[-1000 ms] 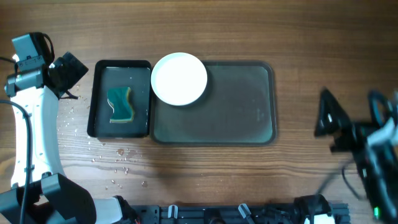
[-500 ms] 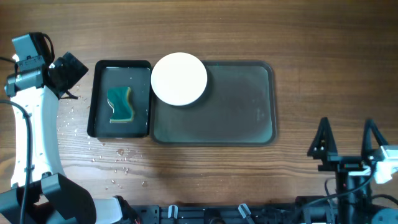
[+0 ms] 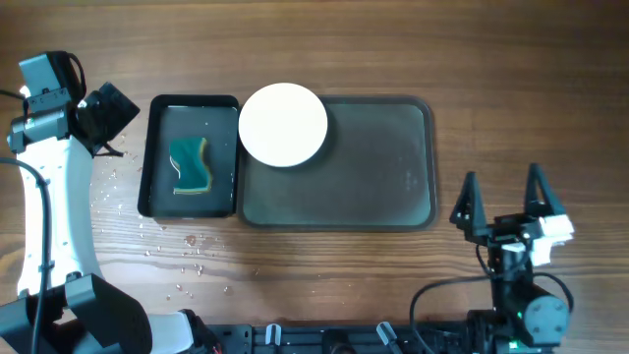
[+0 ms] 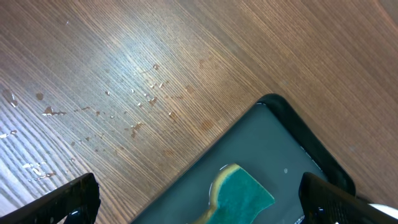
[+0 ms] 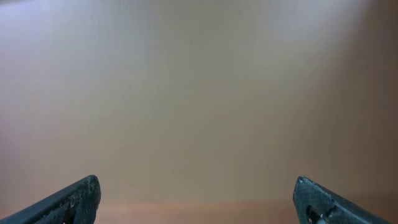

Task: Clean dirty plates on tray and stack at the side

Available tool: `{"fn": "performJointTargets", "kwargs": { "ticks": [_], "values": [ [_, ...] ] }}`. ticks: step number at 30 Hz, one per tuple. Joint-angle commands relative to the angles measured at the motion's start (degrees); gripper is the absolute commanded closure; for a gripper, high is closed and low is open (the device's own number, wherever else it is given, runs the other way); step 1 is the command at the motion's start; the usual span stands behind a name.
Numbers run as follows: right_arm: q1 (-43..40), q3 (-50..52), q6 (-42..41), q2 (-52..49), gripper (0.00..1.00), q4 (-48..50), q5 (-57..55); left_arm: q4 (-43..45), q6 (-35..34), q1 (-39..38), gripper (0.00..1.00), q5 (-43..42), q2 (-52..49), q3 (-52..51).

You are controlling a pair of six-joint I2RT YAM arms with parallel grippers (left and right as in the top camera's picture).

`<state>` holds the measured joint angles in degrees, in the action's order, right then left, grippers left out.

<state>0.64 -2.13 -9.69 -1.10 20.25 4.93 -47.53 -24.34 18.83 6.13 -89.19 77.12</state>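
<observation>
At the far left corner of the grey-green tray (image 3: 393, 177) sits a white plate (image 3: 283, 125), its edge lapping over the rim toward the smaller black tray (image 3: 147, 157), where a green sponge (image 3: 191, 165) lies in water. The right hand (image 3: 501, 182) hangs wide open and empty over bare table (image 3: 393, 49), off the big tray's right end; the left hand (image 3: 106, 113), likewise spread and empty, is beside the black tray

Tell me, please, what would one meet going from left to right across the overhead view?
left gripper → small black rectangular tray → round white plate → bare stretch of the large grey-green tray → right gripper
</observation>
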Motion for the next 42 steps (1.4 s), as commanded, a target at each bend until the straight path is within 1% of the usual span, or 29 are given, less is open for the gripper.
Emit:
{"fn": "performJointTargets", "kwargs": {
  "ticks": [1, 4, 6, 7, 8, 10, 14, 16, 19, 42],
  "values": [
    [-0.35, 1.86, 0.74, 0.92, 0.00, -2.43, 0.90, 0.00, -0.55, 0.20, 0.00, -0.09, -0.07, 0.46],
    [-0.35, 1.86, 1.40, 0.92, 0.00, -8.66, 0.90, 0.00, -0.55, 0.20, 0.00, -0.09, -0.07, 0.46],
    [-0.35, 1.86, 2.10, 0.92, 0.00, -15.26, 0.90, 0.00, -0.55, 0.20, 0.00, -0.09, -0.07, 0.46],
    [-0.35, 1.86, 2.23, 0.92, 0.02, -18.21, 0.90, 0.00, -0.55, 0.20, 0.00, -0.09, -0.07, 0.46],
    [-0.35, 1.86, 2.21, 0.92, 0.00, -20.11, 0.48, 0.00, -0.55, 0.20, 0.00, -0.09, -0.07, 0.46],
    [-0.33, 1.86, 3.67, 0.96, 0.00, -19.96, 0.87, 0.00, -0.55, 0.20, 0.00, -0.09, -0.07, 0.46],
    [-0.28, 1.86, 9.94, 0.96, 0.00, -19.93, 1.14, 0.00, -0.55, 0.20, 0.00, -0.09, -0.07, 0.46],
    [-0.28, 1.86, 10.82, 0.96, 0.00, -19.93, 1.22, 0.00, -0.55, 0.20, 0.00, -0.09, -0.07, 0.46],
    [-0.28, 1.86, 9.57, 0.96, 0.00, -19.89, 1.07, 0.00, -0.55, 0.20, 0.00, -0.09, -0.07, 0.46],
    [-0.28, 1.84, 9.55, 0.83, 0.00, -19.91, 1.09, 0.00, -0.55, 0.20, 0.00, -0.09, -0.07, 0.46]
  ]
}}
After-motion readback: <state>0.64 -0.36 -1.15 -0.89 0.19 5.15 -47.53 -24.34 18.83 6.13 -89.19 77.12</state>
